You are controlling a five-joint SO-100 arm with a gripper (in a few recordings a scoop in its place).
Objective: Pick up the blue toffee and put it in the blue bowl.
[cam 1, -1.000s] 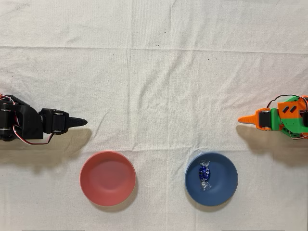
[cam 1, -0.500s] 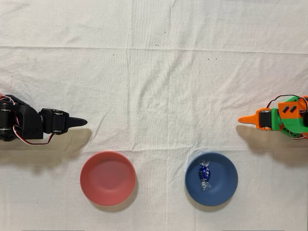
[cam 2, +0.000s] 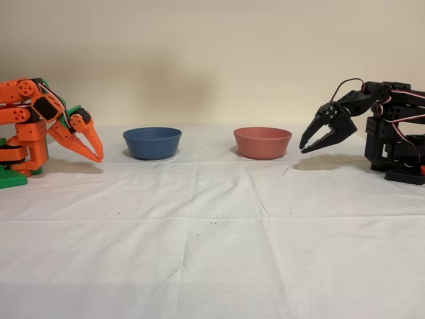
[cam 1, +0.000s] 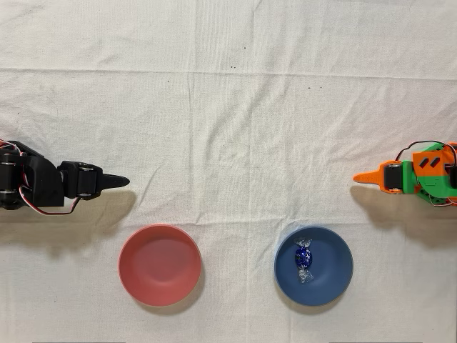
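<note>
The blue toffee (cam 1: 304, 257) lies inside the blue bowl (cam 1: 334, 275), a little left of its middle in the overhead view, with its silvery wrapper ends pointing up and down. In the fixed view the wall of the blue bowl (cam 2: 152, 143) hides the toffee. My orange gripper (cam 1: 357, 177) sits pulled back at the right edge of the overhead view, up and to the right of the bowl and apart from it. In the fixed view the gripper (cam 2: 99, 158) hangs just left of the bowl, tips together near the cloth, holding nothing.
A red-pink bowl (cam 1: 159, 264) stands empty to the left of the blue one in the overhead view, also seen in the fixed view (cam 2: 262, 142). The idle black arm (cam 1: 57, 186) rests at the left edge of the overhead view. A creased white cloth (cam 1: 228, 107) covers the table.
</note>
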